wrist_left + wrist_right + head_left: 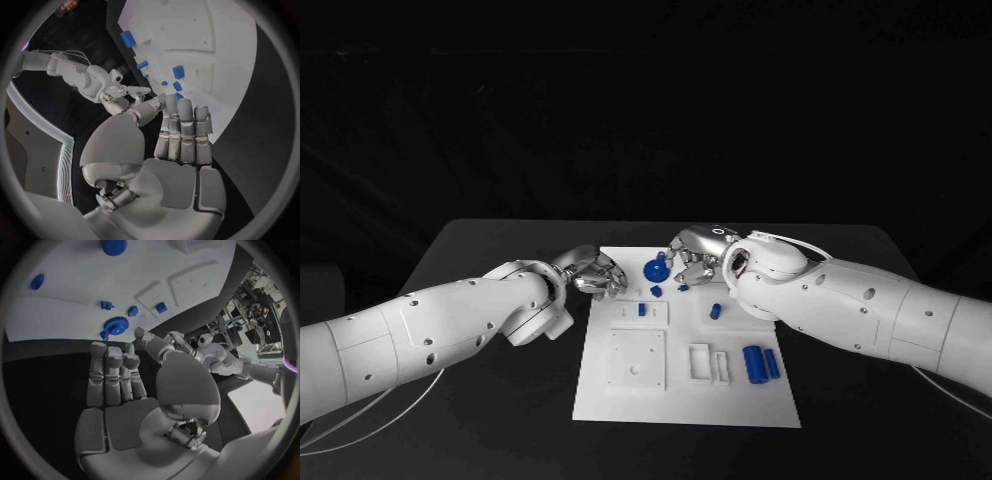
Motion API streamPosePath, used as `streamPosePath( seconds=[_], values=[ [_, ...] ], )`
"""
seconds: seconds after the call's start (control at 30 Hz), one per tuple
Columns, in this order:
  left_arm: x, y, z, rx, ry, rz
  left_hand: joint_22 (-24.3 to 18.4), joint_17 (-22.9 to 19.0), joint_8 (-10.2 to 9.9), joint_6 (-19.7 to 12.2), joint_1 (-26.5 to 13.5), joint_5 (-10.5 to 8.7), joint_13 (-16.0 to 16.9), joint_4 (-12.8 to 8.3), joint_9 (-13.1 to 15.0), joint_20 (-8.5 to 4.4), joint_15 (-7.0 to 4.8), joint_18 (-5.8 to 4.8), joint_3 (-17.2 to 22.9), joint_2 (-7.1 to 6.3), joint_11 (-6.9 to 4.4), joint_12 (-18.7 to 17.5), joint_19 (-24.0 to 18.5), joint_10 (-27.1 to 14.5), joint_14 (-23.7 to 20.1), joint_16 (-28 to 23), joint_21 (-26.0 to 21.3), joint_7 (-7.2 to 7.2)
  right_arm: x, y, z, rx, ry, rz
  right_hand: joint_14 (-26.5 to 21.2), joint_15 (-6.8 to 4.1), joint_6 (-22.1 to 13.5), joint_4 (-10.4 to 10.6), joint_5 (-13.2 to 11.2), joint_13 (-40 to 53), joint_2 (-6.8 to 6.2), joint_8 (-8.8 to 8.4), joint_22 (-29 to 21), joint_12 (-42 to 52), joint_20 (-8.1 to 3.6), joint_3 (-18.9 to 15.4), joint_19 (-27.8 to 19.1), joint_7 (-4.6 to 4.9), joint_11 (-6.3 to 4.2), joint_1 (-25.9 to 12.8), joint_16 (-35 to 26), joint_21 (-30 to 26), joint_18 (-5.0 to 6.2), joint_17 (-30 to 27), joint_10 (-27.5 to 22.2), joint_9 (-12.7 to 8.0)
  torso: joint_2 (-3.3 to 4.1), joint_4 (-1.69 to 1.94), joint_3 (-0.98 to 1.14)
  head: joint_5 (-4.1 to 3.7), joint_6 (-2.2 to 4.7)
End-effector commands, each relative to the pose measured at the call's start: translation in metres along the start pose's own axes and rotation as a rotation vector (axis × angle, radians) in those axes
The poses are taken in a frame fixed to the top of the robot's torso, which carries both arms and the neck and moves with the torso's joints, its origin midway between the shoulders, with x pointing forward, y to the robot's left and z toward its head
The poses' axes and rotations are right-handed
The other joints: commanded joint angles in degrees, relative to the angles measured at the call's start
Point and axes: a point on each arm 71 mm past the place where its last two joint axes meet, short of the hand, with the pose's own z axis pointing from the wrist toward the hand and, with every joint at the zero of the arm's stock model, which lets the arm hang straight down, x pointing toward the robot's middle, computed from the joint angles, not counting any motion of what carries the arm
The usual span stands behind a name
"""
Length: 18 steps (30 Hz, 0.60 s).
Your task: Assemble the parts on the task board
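Note:
The white task board [733,400] lies in the middle of the table. A blue gear [655,270] sits near its far edge, and the right wrist view shows this gear [115,325] just beyond my fingertips. My left hand [593,272] hovers at the board's far left corner, fingers bent and part open, holding nothing [181,135]. Just right of the gear, my right hand [700,255] is over the far edge of the board, its fingers [112,370] curled and part open with nothing in them. Small blue parts [656,291] [682,288] lie just nearer than the gear.
A small blue block [642,310] stands in a raised plate, and another [715,311] lies to its right. Two blue cylinders [760,364] lie side by side near the board's right edge. White slotted fixtures [708,365] sit on the near half. Black table surrounds the board.

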Motion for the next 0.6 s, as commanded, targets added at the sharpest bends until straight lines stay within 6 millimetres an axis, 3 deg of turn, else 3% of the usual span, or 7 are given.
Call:
streamPosePath(
  seconds=[0.03, 0.13, 0.2, 0.6],
  values=[
    [0.001, -0.006, 0.000, 0.045, -0.009, -0.035, 0.1, 0.1, -0.4, 0.1, 0.9, -0.13, -0.6, -0.3, -0.1, -4.57, 0.33, -0.93, 0.0, 0.07, 0.12, -0.8, -0.3, -0.3, 0.0, -0.2, -0.4, 0.51, 0.005, 0.007, 0.003, -0.067, 0.029, -0.085, -0.6, 0.04, 0.6, 0.1, 1.1, 0.4, -0.26, 0.08, 0.4, 0.5, 0.36, 4.0, -0.4, 0.21, 0.00, 0.6, 1.0, 0.6, 1.31, 0.3, 0.3, 0.1, 0.03, 0.15, -0.02, -0.10, 0.15],
    [0.001, -0.007, 0.000, 0.057, -0.010, -0.050, 0.2, 0.1, -0.4, 0.1, 1.1, -0.13, -0.8, -0.3, -0.1, -4.53, 0.36, -0.93, 0.0, 0.09, 0.15, -1.0, -0.3, -0.2, 0.1, -0.2, -0.4, 0.54, 0.012, 0.011, 0.005, -0.094, 0.050, -0.115, -0.6, -0.02, -0.6, 0.0, 1.6, 0.7, -0.68, -0.58, 0.7, 0.9, 0.37, 4.2, -0.2, -0.18, -0.18, 0.2, 1.5, 1.1, 1.31, 0.6, 0.4, -0.1, 0.05, 0.33, -0.12, 0.00, 0.31],
    [0.001, -0.008, 0.000, 0.068, -0.019, -0.055, 0.2, 0.1, -0.4, 0.0, 1.1, -0.13, -0.9, -0.2, -0.2, -4.49, 0.39, -0.94, -0.1, 0.12, 0.22, -1.2, -0.3, -0.2, 0.1, -0.2, -0.4, 0.59, 0.017, 0.014, 0.006, -0.110, 0.065, -0.131, -0.5, -0.37, -1.4, -0.1, 2.1, 1.2, -0.93, -0.99, 1.0, 1.4, 0.19, 4.0, 0.0, -0.62, -0.66, -0.3, 2.2, 1.9, 1.31, 0.9, 0.4, -0.3, 0.07, 0.29, -0.03, 0.17, 0.33],
    [0.002, -0.015, -0.003, 0.127, -0.030, -0.087, 0.2, 0.2, -0.5, 0.0, 1.2, -0.12, -1.3, -0.2, -0.2, -4.38, 0.48, -0.95, -0.2, 0.44, 0.29, -1.6, -0.4, -0.1, 0.0, -0.2, -0.6, 0.63, 0.032, 0.022, 0.010, -0.162, 0.077, -0.211, -0.8, -1.16, -3.4, -0.1, 2.2, 2.2, -1.33, -1.59, 1.0, 2.0, -0.38, 4.6, -0.1, -2.16, -2.10, 0.1, 3.7, 3.3, 1.31, 1.0, 0.4, -0.7, 0.60, 1.16, -0.43, 0.15, 0.92]
  ],
)
